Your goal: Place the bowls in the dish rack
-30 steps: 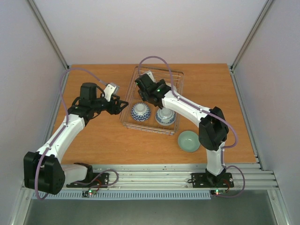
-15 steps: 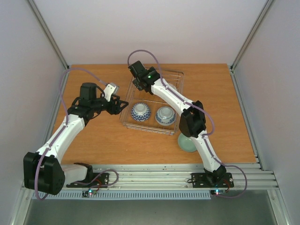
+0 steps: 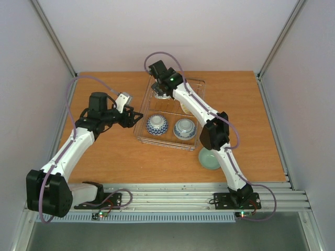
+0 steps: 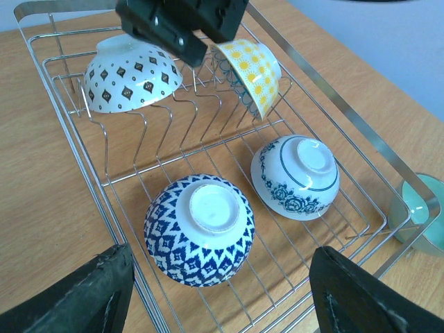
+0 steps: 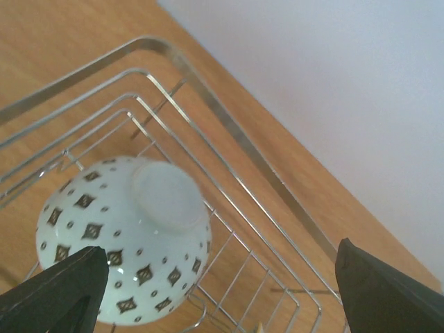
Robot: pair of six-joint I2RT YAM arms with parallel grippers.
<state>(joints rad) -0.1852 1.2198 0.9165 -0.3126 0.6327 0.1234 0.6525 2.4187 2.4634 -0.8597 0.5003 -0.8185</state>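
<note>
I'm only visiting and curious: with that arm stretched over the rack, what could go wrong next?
1. The right gripper hangs open just above the diamond bowl. Moving lower or sideways, it might knock that bowl into the yellow bowl beside it.
2. In the top view the right arm crosses over the green bowl. Pulling back low, it could clip it.
</note>
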